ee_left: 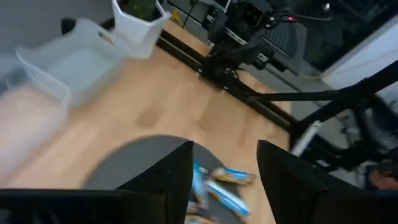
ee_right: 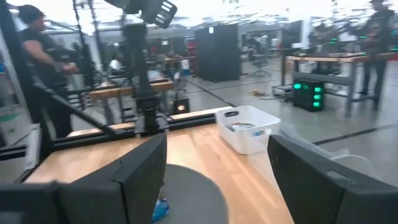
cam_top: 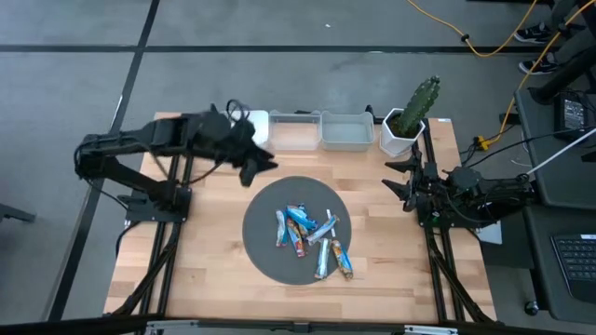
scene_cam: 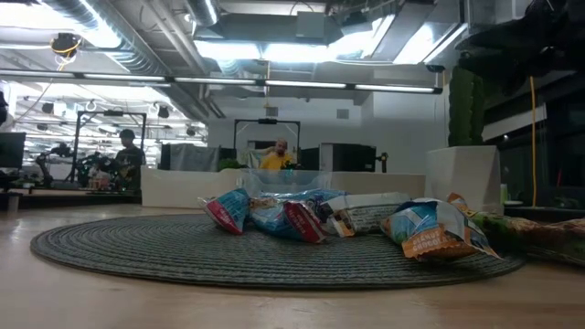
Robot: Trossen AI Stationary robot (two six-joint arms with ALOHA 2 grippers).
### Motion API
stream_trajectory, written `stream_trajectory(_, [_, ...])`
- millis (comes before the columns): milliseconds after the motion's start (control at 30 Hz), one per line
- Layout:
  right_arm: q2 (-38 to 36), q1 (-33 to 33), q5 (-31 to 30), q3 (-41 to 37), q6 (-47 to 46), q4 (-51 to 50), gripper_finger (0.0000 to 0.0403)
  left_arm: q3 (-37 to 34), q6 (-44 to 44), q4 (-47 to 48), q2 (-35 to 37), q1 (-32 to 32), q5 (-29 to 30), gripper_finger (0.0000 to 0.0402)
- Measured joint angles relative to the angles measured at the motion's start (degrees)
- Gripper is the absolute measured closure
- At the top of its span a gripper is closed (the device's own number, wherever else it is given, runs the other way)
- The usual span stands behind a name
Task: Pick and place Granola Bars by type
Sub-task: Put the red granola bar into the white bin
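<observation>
Overhead, shiny foil-wrapped Granola Bars (cam_top: 312,240) in blue, red and silver lie heaped on the round dark woven mat (cam_top: 265,247) in the middle of the light wooden table (cam_top: 209,270). Left end effector (cam_top: 253,166) hangs over the mat's far-left edge, near the row of three clear and white plastic bins (cam_top: 317,130) along the far side. Right end effector (cam_top: 402,177) waits at the right edge of the table, beside the white pot holding a green cactus (cam_top: 410,119).

Level across the table, the bars sit in a loose cluster, with one blue-and-orange packet (scene_cam: 430,228) apart to the right. Print on the wrappers is too small to read.

From the left wrist, the two dark fingers (ee_left: 168,180) stand wide apart with nothing between them, the bars just beyond.

From the right wrist, its fingers (ee_right: 140,168) are likewise spread and empty; a white bin (ee_right: 249,127) shows on the far side.

Judging by this, sorting has barely begun: the left arm seems to be on its approach, and must next descend over one bar at the pile's edge and close on it alone.
</observation>
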State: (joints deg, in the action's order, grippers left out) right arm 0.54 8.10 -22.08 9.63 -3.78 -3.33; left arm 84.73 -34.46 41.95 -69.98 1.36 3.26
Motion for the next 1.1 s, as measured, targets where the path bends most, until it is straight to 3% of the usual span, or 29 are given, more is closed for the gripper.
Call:
stream_trajectory(267, [0.0, 0.0, 7.2, 0.0, 0.0, 0.0, 0.0123, 0.0, -16.5, 0.0, -5.0, -11.8, 10.1, 0.0253])
stream_trajectory(500, [0.0, 0.0, 8.4, 0.0, -0.3, 0.2, 0.0123, 0.0, -30.9, 1.2, -14.7, -15.2, 9.3, 0.0258])
stream_trajectory(767, [0.0, 0.0, 8.7, 0.0, 1.1, 0.1, 0.0123, 0.0, -42.9, 9.6, -27.3, -16.4, 9.7, 0.0258])
stream_trajectory(1100, [0.0, 0.0, 10.1, 0.0, 0.9, 0.1, 0.0123, 0.0, -42.9, 10.6, -37.2, -16.4, 4.5, 0.0225])
